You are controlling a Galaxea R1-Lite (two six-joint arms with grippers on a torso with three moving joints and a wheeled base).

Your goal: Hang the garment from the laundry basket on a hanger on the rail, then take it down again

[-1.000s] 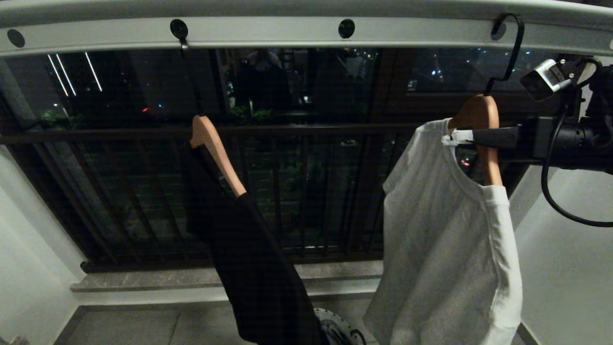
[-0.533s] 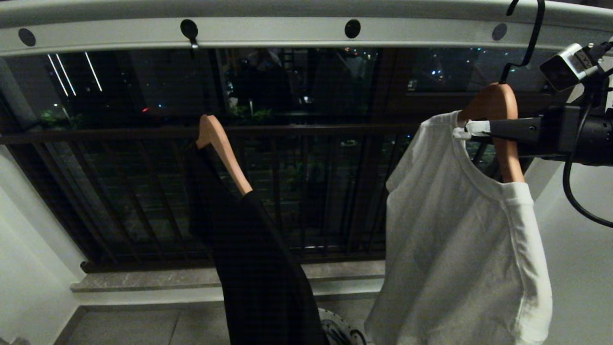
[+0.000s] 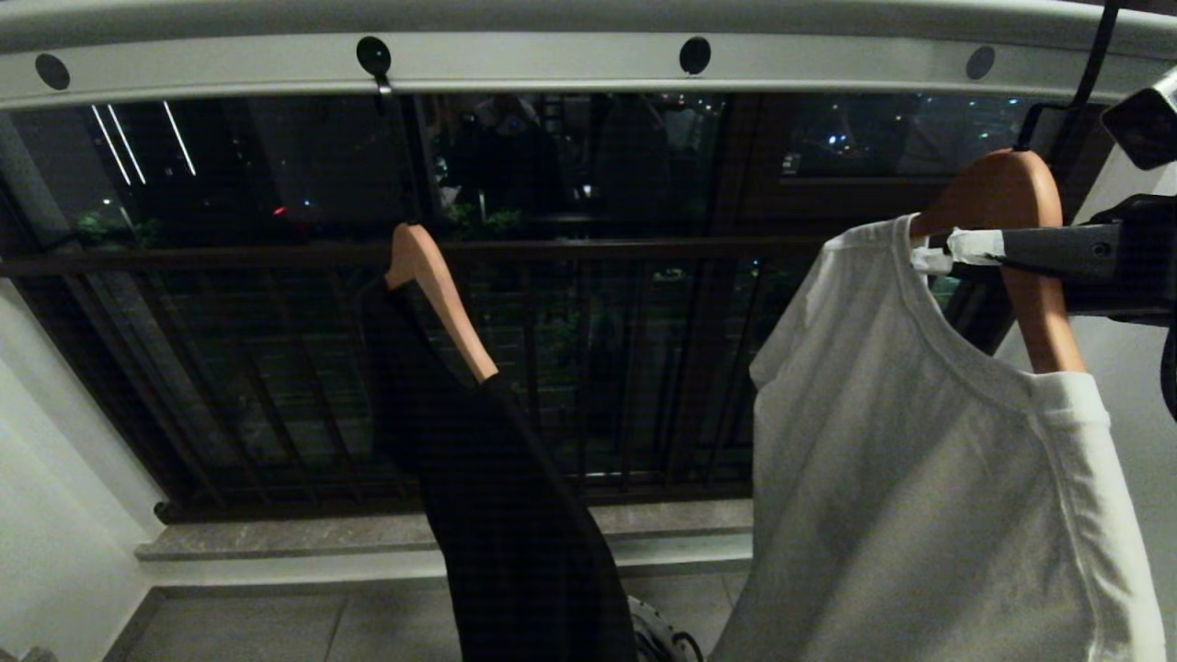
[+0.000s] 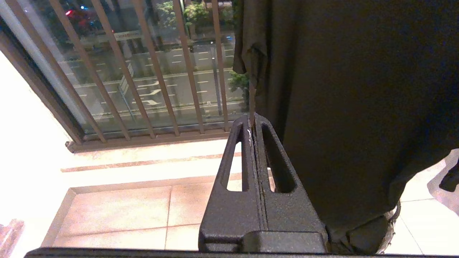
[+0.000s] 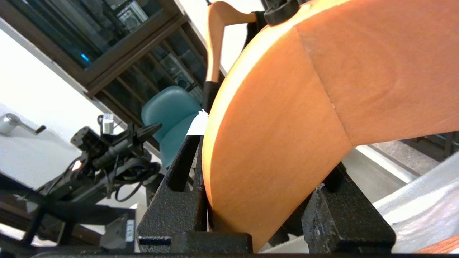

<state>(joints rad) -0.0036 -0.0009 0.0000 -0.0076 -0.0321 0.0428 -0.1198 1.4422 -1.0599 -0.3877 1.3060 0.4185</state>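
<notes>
The pale rail (image 3: 552, 64) with dark holes runs across the top of the head view. My right gripper (image 3: 961, 253) reaches in from the right and is shut on the neck of a wooden hanger (image 3: 998, 184) that carries the white garment (image 3: 919, 478). The hanger's black hook (image 3: 1094, 55) rises past the rail, clear of the empty hole (image 3: 980, 62). In the right wrist view the hanger (image 5: 304, 89) fills the space between the fingers of the right gripper (image 5: 261, 157). The laundry basket (image 3: 657, 634) peeks out at the bottom, mostly hidden. The left gripper (image 4: 252, 123) is parked low, shut and empty.
A black garment (image 3: 497, 496) hangs on a second wooden hanger (image 3: 432, 285) from a rail hole (image 3: 372, 55), left of the white one. Behind are the dark window grille (image 3: 276, 262), a stone sill (image 3: 368, 533) and a white wall (image 3: 1140, 395) on the right.
The right gripper has lifted the hanger with the white garment up and to the right; its hook has come out of the rail hole. The rail and the black garment's hanger have shifted slightly right.
</notes>
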